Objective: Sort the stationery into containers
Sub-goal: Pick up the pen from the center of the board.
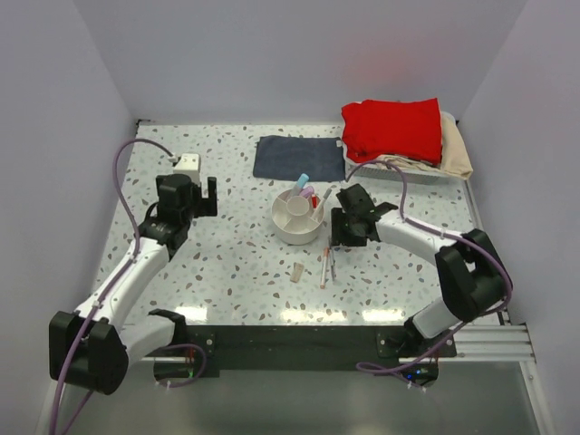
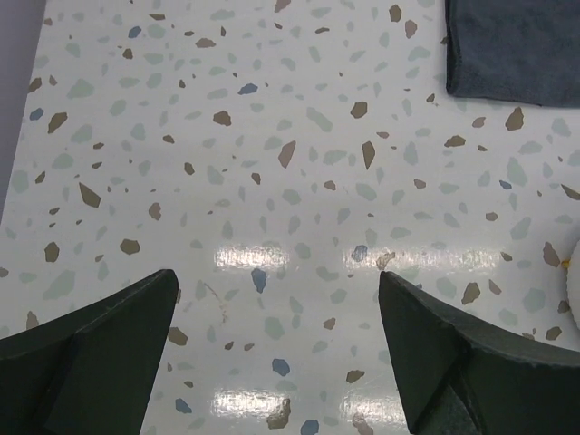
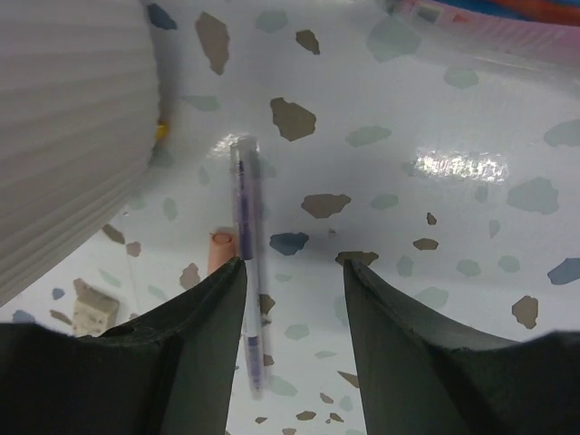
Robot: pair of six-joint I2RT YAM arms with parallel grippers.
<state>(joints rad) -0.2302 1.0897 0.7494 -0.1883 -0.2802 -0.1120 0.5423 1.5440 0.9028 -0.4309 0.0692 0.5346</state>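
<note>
Well left of the round off-white divided bowl, the left gripper gapes empty. Just right of it, the right gripper, jaws half spread, grasps nothing above a clear slim pen.

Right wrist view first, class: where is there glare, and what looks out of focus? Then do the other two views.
Right wrist view: a bright glare patch on the table; the bowl wall, very close, is blurred, the clear pen sharper. Left wrist view: two glare bands on the table, terrazzo specks crisp. Top external view: glare streaks along the table's near edge.
</note>
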